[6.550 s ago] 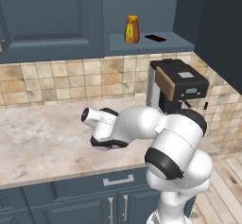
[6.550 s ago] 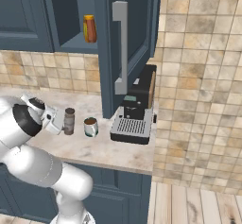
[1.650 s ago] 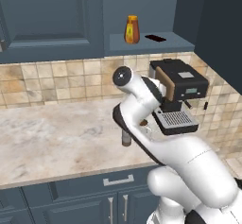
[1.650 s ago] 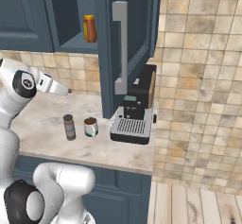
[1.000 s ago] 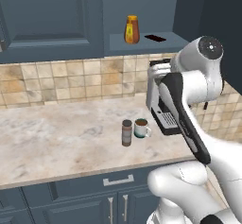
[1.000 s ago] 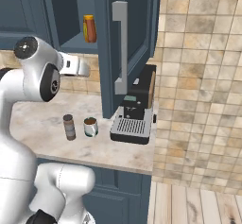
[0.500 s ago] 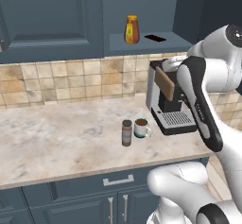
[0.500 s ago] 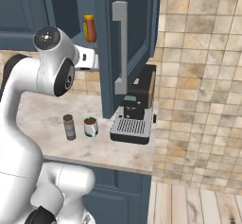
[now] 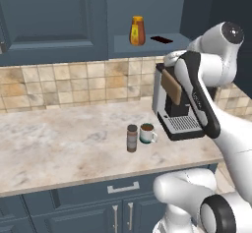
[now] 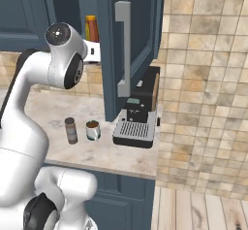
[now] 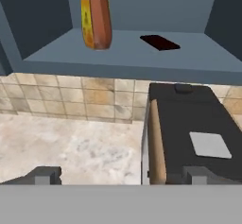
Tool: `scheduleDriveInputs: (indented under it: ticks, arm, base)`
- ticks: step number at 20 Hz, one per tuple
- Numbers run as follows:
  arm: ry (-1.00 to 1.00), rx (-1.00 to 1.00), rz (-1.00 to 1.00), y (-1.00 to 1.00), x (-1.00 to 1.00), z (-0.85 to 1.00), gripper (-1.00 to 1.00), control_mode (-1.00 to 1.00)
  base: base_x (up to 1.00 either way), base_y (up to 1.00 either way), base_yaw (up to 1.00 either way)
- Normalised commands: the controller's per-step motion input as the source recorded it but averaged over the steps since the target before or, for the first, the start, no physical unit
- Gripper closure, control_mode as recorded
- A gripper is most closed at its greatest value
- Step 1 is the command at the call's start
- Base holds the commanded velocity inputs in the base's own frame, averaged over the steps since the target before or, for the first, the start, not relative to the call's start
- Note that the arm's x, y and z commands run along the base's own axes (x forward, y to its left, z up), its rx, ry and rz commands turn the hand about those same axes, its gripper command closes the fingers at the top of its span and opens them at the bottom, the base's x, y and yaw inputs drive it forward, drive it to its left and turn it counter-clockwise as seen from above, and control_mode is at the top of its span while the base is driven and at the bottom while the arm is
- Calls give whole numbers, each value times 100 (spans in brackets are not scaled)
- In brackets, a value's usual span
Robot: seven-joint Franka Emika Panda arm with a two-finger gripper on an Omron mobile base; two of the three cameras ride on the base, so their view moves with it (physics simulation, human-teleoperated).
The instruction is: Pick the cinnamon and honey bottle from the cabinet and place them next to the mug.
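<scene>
Two dark fingertips of the pincer (image 11: 120,175) rise far apart at the bottom of the hand view, one at each side, spread wide with nothing between them and touching nothing. They hang in the air above the coffee machine (image 11: 189,138), whose black top and brown side panel lie just beyond them. In the base views the hand itself is hard to make out: the white arm (image 9: 206,74) bends in front of it on the left base view, and on the right base view only a pale tip pokes out beside the arm's round joint, near the cabinet (image 10: 133,35) door.

Nearer on the desk (image 9: 54,148), the cinnamon (image 9: 132,138) stands upright just left of the mug (image 9: 146,133), close but whether touching I cannot tell. The mug holds dark liquid, its handle toward the coffee machine.

Farther back and higher, the honey bottle (image 11: 96,15) stands upright on the open shelf of the cabinet, at the left part of the niche; its top is cut off by the upper edge of the hand view. A small flat dark thing (image 11: 159,42) lies on the same shelf to its right, too plain to identify.
</scene>
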Motion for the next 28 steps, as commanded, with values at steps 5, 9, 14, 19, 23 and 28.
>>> scheduleDriveInputs:
  ticks: [5, 9, 14, 19, 23, 28]
  arm:
    - [-1, 1, 0, 0, 0, 75, -100, -100]
    - [-16, 6, 0, 10, 45, 0, -100, -100]
    - [-3, 5, 6, 19, 34, 0, -100, -100]
    - [0, 0, 8, 29, 43, 0, -100, -100]
    - [0, -4, 10, 40, 39, 9, -100, -100]
    - [0, -5, 9, 26, 28, 5, -100, -100]
  base:
    - [0, 0, 0]
    - [0, 0, 0]
    - [0, 0, 0]
    - [0, 0, 0]
    - [0, 0, 0]
    - [0, 0, 0]
